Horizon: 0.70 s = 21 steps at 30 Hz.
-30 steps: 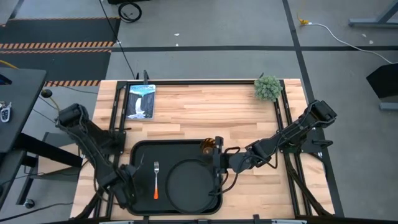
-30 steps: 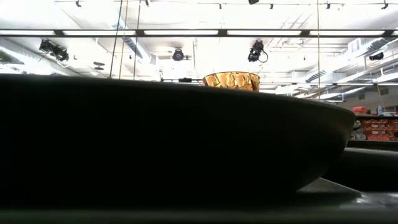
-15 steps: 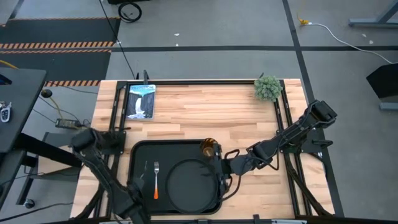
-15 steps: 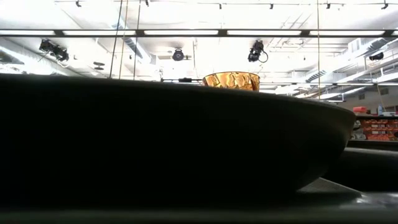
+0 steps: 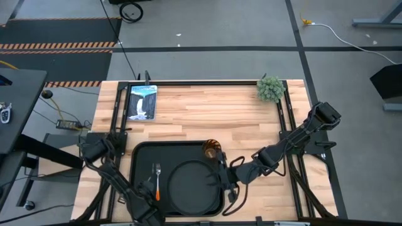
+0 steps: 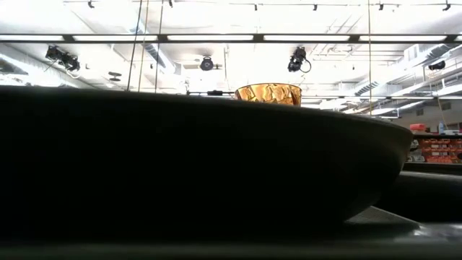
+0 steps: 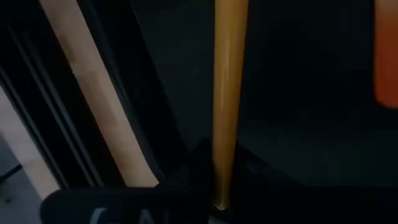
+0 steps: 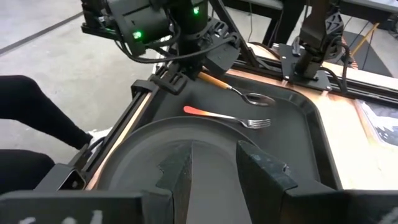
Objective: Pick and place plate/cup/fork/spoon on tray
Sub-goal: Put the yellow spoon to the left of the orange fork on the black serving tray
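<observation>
The black tray (image 5: 139, 157) lies at the table's near middle. On it are the black plate (image 5: 193, 185), the amber cup (image 5: 210, 150) at the tray's far right, and the fork (image 8: 227, 116) left of the plate. My left gripper (image 5: 149, 196) is over the tray's near left part, shut on the spoon (image 8: 239, 93). The spoon lies left of the fork. My right gripper (image 8: 214, 168) is open over the plate's right rim (image 5: 217, 182). I cannot tell whether it touches the rim. In the low view only the cup's top (image 6: 268, 94) shows above a dark rim. My left gripper pinches the free end of the spoon's yellow-orange handle (image 7: 221, 180) between its two fingers. The fingers come from the table's near side, slanting down, and lie along the handle. The handle slopes down away from them, and the bowl (image 8: 258, 99) is low at the tray's floor.
A framed picture (image 5: 142, 102) lies at the table's far left and a small green plant (image 5: 271, 88) at the far right. Bare wood lies between them, beyond the tray. A person's dark trouser leg (image 8: 37, 118) shows beyond the table's near edge in the right wrist view.
My left gripper has swung from the tray's near left corner toward the table's right edge, over the tray beside the fork. My right gripper has drawn a little toward the table's near edge along the plate's right rim. The plate, cup and fork have stayed put.
</observation>
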Tool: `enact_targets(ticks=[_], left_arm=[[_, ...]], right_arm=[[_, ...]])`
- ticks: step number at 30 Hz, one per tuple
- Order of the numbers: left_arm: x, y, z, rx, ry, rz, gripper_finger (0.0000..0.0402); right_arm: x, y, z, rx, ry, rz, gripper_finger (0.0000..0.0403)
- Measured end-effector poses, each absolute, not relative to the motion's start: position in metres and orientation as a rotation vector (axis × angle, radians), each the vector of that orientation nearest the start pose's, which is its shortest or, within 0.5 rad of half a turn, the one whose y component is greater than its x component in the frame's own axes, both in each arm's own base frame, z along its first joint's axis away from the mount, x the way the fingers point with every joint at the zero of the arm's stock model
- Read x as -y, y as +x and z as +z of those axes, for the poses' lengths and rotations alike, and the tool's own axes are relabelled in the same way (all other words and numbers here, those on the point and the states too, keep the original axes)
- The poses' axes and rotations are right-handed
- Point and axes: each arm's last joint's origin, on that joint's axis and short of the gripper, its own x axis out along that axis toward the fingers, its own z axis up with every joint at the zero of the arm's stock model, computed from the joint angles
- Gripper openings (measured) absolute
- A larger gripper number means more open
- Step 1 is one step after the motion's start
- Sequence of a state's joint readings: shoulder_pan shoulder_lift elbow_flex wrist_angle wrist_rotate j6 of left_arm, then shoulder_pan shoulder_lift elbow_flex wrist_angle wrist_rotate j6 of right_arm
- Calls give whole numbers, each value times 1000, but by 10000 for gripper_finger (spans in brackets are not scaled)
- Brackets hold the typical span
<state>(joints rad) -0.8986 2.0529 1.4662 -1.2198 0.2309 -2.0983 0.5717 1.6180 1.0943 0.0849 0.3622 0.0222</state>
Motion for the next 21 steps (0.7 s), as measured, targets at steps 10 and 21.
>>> enact_targets(ticks=[10,21], left_arm=[[279,225,153,-1630,-800,1184,38],[278,228,152,-1613,-806,1175,39]], right_arm=[[-189,307,257,-391,-178,210,130],[-196,303,257,-389,-180,231,130]])
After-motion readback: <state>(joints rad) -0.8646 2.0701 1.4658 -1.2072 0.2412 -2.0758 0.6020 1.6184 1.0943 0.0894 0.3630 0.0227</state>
